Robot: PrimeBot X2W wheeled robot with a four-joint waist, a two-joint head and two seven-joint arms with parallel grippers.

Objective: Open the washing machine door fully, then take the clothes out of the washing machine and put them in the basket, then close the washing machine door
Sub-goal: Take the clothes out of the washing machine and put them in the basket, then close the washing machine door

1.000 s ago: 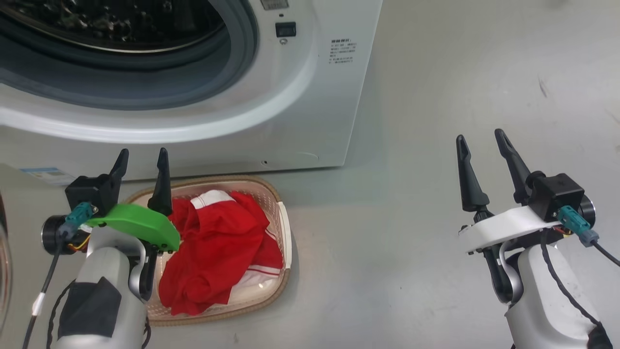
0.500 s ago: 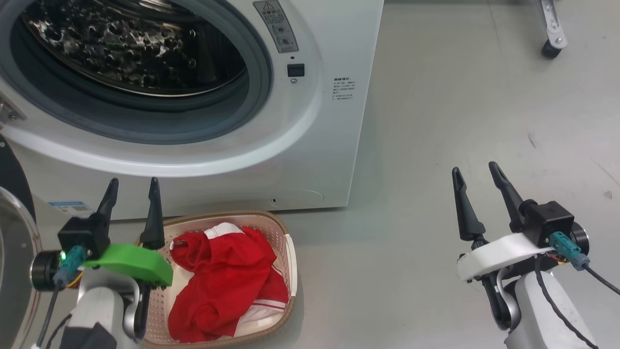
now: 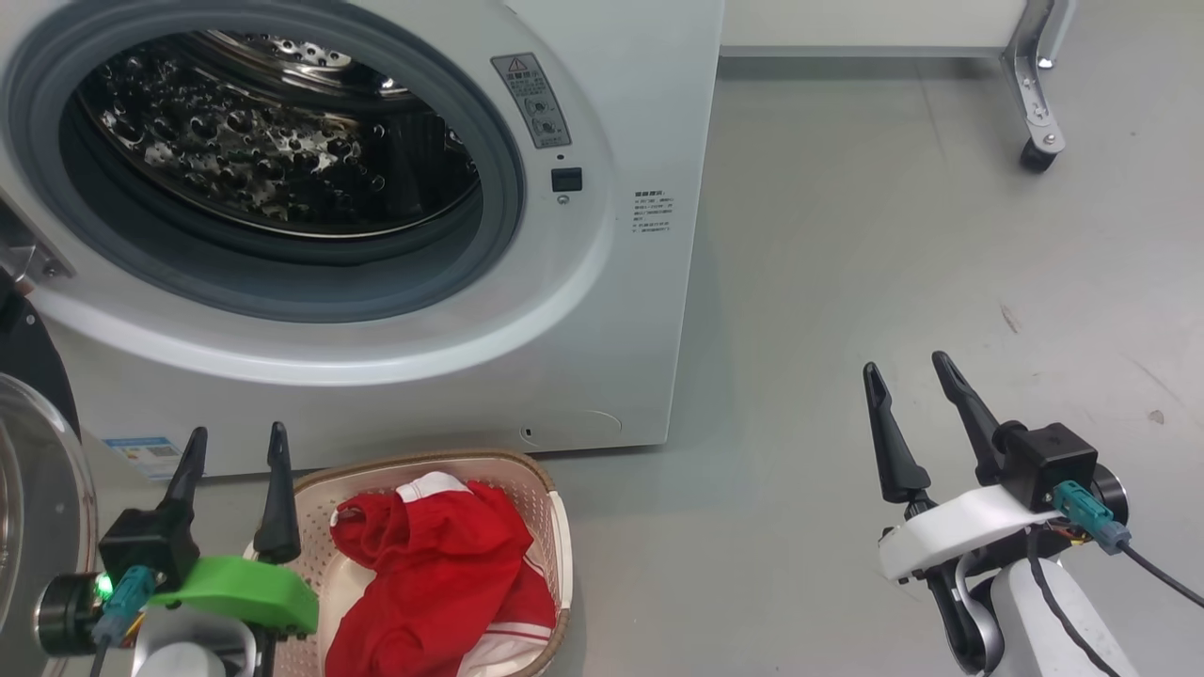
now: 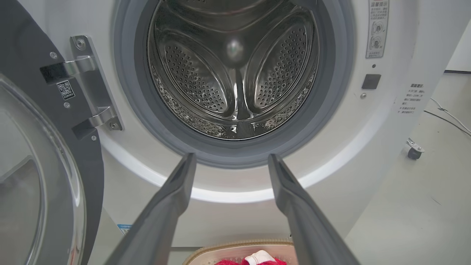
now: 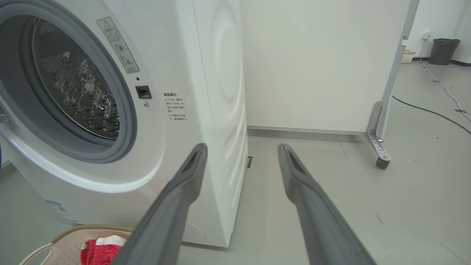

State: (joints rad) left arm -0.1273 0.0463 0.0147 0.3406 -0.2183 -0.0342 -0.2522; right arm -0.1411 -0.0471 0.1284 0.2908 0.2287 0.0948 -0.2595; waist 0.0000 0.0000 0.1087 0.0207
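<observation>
- One red garment, the clothes point(image 3: 442, 583), lies heaped in the basket point(image 3: 557, 527) with its white panel showing at the back edge.
- One basket, and it sits on the floor point(image 3: 894, 244), right in front of the washing machine point(image 3: 621, 320) and below the opening.
- One machine, its mouth uncovered; in the left wrist view I'm looking straight at the perforated steel drum point(image 4: 191, 73) inside the grey gasket point(image 4: 331, 92).
- One washing machine door point(image 4: 40, 176), swung open to my left and hanging from one hinge plate point(image 4: 90, 82) with two metal arms.
- Two grippers. My left gripper point(image 3: 237, 431) hovers just beside the basket's left rim, two fingers spread and nothing between them.
- My right gripper point(image 3: 905, 363) is well apart, off to the right over bare floor, two fingers also parted and empty.
- Further out, one caster wheel point(image 3: 1037, 155) on a metal leg, and one dark bin point(image 5: 443, 50) by the far wall.
</observation>
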